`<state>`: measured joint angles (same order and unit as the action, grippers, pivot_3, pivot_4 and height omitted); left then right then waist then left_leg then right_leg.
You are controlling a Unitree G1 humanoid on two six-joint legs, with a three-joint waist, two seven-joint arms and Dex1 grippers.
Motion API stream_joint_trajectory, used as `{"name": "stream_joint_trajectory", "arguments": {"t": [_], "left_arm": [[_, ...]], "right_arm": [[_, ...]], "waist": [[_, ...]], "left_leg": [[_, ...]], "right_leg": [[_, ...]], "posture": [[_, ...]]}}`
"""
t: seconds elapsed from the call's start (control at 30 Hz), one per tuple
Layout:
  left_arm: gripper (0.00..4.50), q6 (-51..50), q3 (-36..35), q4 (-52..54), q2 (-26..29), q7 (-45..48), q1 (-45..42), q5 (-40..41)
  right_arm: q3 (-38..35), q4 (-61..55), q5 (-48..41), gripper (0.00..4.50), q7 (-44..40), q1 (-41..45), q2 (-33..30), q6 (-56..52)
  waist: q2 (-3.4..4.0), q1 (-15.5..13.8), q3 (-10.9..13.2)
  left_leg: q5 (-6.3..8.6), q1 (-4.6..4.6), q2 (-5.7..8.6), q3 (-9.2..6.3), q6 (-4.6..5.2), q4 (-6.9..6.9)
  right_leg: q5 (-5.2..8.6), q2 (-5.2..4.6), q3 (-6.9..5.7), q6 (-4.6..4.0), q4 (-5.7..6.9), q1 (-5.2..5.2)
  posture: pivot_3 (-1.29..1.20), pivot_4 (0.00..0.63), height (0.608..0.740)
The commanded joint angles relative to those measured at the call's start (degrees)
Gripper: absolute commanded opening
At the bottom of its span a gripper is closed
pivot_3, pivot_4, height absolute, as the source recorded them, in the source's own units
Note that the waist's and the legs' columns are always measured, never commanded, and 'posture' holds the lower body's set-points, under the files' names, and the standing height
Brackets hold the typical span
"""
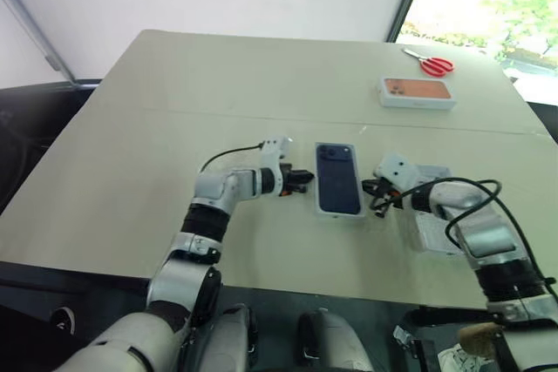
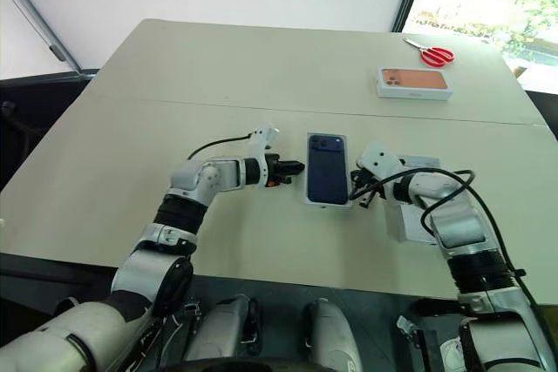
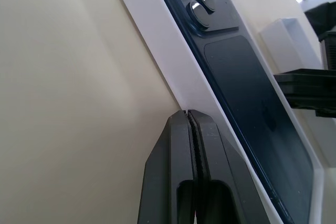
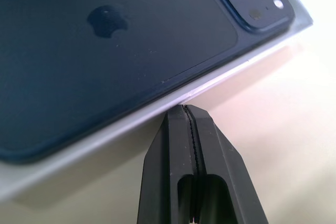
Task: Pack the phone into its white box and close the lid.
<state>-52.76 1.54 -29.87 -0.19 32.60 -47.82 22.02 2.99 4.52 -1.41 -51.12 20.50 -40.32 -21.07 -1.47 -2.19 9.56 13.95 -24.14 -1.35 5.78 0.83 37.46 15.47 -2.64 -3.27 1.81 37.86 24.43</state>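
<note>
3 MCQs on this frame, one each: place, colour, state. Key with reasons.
1. Where do the scissors lie?
A. at the table's far right, beyond the white box with orange phone picture
B. between the two hands
C. at the table's near left edge

2. What colour are the scissors' handles?
A. blue
B. red
C. black

3. How do the left hand and right hand stand?
A. both shut, one at each long side of the lid
B. both wide open
C. left shut on the scissors

Key: 1 A, the head views show them beyond that box. 2 B, handles are red. 3 A, each wrist view shows fingers pressed together at the lid's white edge.
</note>
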Motion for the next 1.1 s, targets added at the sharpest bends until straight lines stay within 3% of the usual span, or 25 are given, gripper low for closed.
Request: {"name": "stream_joint_trajectory", "arguments": {"t": [0.03, 0.4, 0.77, 1.1], "left_arm": [[0.09, 2.41, 3.92, -1.1, -3.61, 4.82, -3.04, 0.1], [0.09, 7.39, 4.26, -10.21, -6.93, 8.81, -7.43, -3.72], [0.09, 5.28, 2.71, -6.53, -7.06, 10.66, -6.16, -3.03], [0.09, 6.0, 2.99, -5.58, -3.99, 10.92, -4.21, -4.37]], "right_arm": [[-1.02, -2.41, -1.9, 0.0, -1.01, -0.41, -0.82, 0.06], [-4.82, -6.86, -2.45, 0.0, -0.29, -7.5, -4.15, -0.6], [-4.18, -3.96, -1.8, 0.0, -0.59, -5.44, -4.7, 1.02], [-2.91, -3.85, -1.5, 0.0, -2.23, -4.92, -5.39, 1.82]], "waist": [[0.0, 0.09, 0.0], [-0.01, 0.03, 0.0], [-0.01, 0.11, 0.01], [-0.01, 0.47, 0.0]], "left_leg": [[0.0, -0.01, 0.0, 0.0, 0.01, -0.01], [0.02, -0.07, -0.02, -0.02, 0.04, 0.0], [0.05, -0.15, -0.05, -0.03, 0.1, 0.27], [0.05, -0.14, -0.08, -0.03, 0.1, 0.29]], "right_leg": [[0.0, 0.01, 0.0, 0.01, 0.0, 0.01], [0.08, 0.11, -0.03, 0.17, 0.0, 0.05], [0.08, 0.11, -0.03, 0.19, 0.04, 0.04], [0.08, 0.13, -0.03, 0.2, 0.09, 0.04]], "posture": [[0.0, 0.15, 0.74], [0.0, 0.15, 0.74], [0.0, 0.15, 0.74], [0.0, 0.15, 0.74]]}}
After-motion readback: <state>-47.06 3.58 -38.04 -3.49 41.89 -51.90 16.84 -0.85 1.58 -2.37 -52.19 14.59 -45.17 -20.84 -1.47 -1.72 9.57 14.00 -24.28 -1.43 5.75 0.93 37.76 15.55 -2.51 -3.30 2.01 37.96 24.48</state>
